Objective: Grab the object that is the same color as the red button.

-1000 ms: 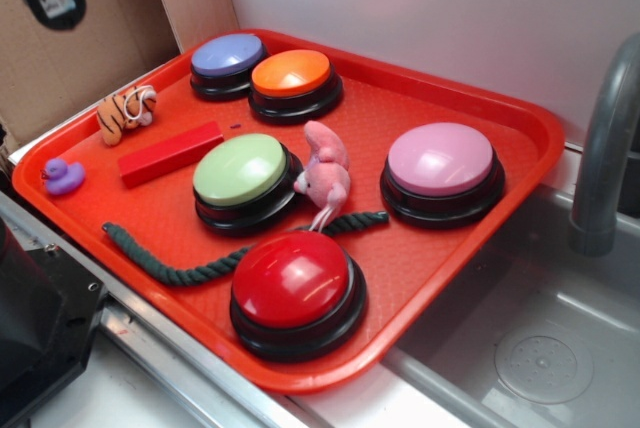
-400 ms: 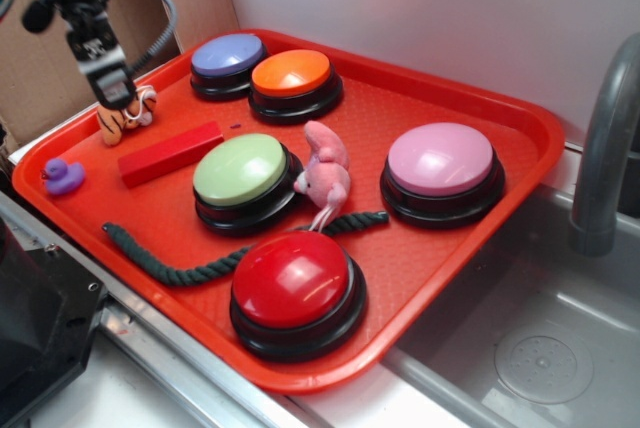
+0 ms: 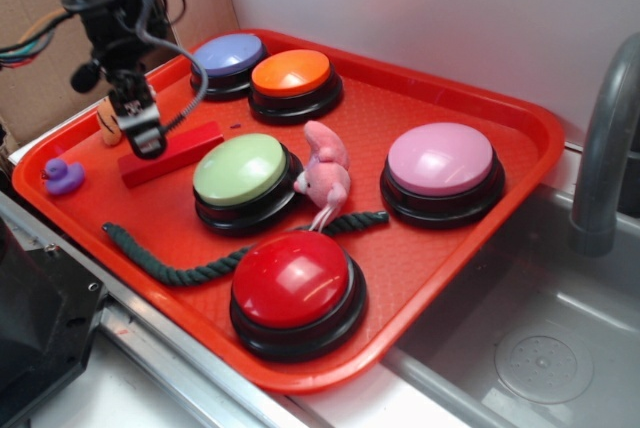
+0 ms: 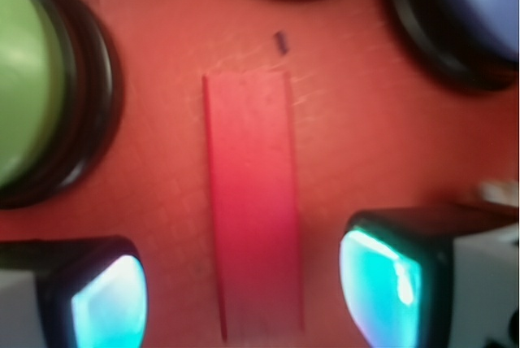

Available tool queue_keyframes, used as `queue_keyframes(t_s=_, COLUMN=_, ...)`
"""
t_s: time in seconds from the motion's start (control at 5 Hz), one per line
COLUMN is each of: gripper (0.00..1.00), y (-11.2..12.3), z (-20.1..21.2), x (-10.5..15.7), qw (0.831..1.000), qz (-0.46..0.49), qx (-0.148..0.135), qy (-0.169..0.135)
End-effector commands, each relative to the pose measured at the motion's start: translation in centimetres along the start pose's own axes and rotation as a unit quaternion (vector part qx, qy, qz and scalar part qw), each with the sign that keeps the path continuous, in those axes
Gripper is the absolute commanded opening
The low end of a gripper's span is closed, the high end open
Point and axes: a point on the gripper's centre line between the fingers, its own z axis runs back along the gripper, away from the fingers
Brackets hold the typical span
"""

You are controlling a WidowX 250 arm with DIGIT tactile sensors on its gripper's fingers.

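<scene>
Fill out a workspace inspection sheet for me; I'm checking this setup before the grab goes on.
Surface: red tray, textured, holding everything.
Job's things: red block flat near the left edge; red button at the front.
Clutter: green, pink, orange and purple buttons; pink plush; green rope; purple duck; tiger toy, partly hidden.
Gripper: gripper open, fingers straddling the block.
Cables: arm cables loop above the tray.
Surroundings: sink and faucet on the right; cardboard behind.

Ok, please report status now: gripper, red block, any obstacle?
Gripper open, one finger on each side of red block. Block flat on tray, not gripped. Green button close beside; nothing between.
</scene>
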Motion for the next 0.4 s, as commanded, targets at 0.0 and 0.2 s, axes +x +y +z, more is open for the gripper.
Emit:
queue_keyframes(t_s=0.0, gripper=1.00, y=0.51, z=-2.49, x=-0.03, qw=1.000, qz=-0.014, qx=0.001, qy=0.015)
queue_keyframes(t_s=0.2, gripper=1.00, y=0.75, z=-2.45, x=-0.35, qw=1.000, qz=0.001, qx=-0.001, qy=0.012)
